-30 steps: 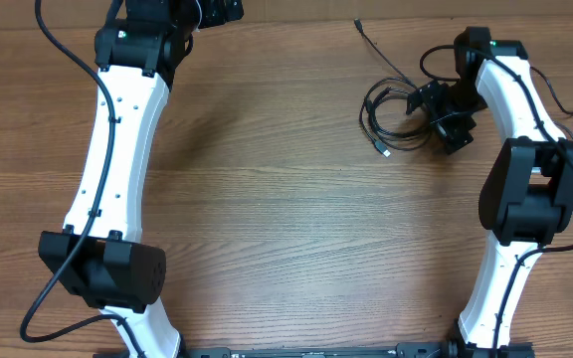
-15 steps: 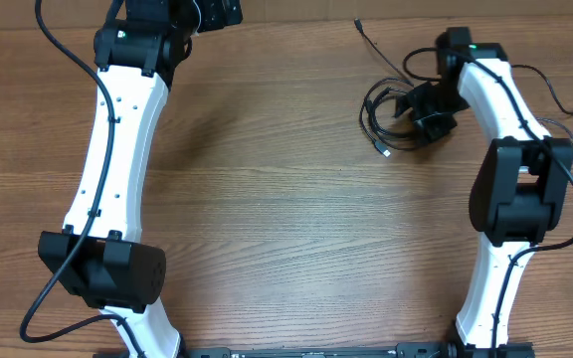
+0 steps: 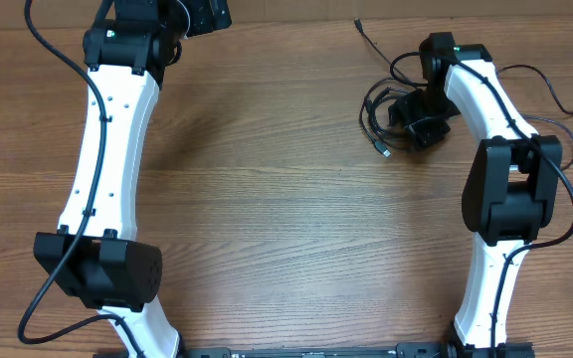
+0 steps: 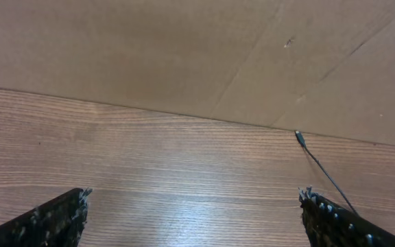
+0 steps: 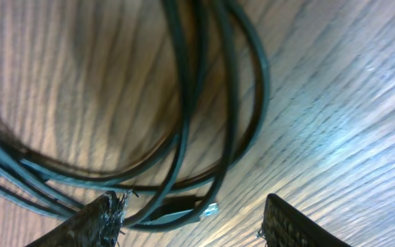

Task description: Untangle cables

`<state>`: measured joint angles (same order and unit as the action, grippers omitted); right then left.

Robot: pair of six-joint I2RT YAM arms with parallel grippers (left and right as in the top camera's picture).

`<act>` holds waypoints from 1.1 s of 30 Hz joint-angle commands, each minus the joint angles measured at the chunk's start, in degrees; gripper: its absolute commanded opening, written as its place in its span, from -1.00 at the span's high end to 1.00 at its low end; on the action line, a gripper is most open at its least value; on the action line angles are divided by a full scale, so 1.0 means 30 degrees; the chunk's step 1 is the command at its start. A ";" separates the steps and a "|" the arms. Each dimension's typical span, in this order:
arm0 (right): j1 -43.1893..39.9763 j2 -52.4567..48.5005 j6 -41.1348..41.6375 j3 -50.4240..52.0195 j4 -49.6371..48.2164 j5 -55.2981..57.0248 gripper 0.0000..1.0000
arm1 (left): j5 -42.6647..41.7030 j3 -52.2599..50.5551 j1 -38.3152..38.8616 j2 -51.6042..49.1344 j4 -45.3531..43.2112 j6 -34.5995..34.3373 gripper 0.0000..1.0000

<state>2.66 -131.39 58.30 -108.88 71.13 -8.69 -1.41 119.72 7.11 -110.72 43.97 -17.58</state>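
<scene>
The tangled coil of thin black cables [image 3: 371,115] sits at the far right of the brown wooden table [image 3: 267,199], with one loose tail [image 3: 366,38] trailing off toward the far edge. And here comes the change: in the last second the white right arm has swung in from the right side of the coil, and its right gripper [image 3: 413,117] is now over the coil's right edge. The loops themselves have barely stirred. So I'd call this the approach wrapping up, with the first grab about to happen and the real untangling not yet started.

Down at the right wrist, the jaws are spread apart with nothing pinched. Between the two black fingers [image 5: 96,223] lie a couple of cable strands and a small silver-tipped plug [image 5: 184,208], right in the gap. Whether the fingertips touch the wood, I can't tell.

Over on the other side, the left gripper [image 3: 207,14] hangs at the far left edge, well apart from the coil. Its jaws gape wide and hold nothing, and only bare wood and that loose tail's end show ahead of it.
</scene>
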 commanded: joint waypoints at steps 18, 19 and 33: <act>-0.0073 -0.0240 -0.0401 -0.0066 0.0306 0.0911 0.92 | 0.0262 0.0430 -0.0044 -0.0153 -0.0656 0.0801 -0.99; -0.0087 -0.0240 -0.0699 -0.0408 0.0583 0.1005 0.92 | 0.0262 0.0430 -0.0044 -0.0153 -0.0714 0.0801 -0.99; -0.0015 0.2200 -0.8415 -1.4440 0.3082 0.3796 0.92 | -0.0211 0.0430 -0.0044 -0.0168 -0.1209 0.0780 -0.99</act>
<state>2.63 -130.69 42.09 -140.29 80.82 1.08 -1.26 119.72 7.14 -110.72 40.64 -16.27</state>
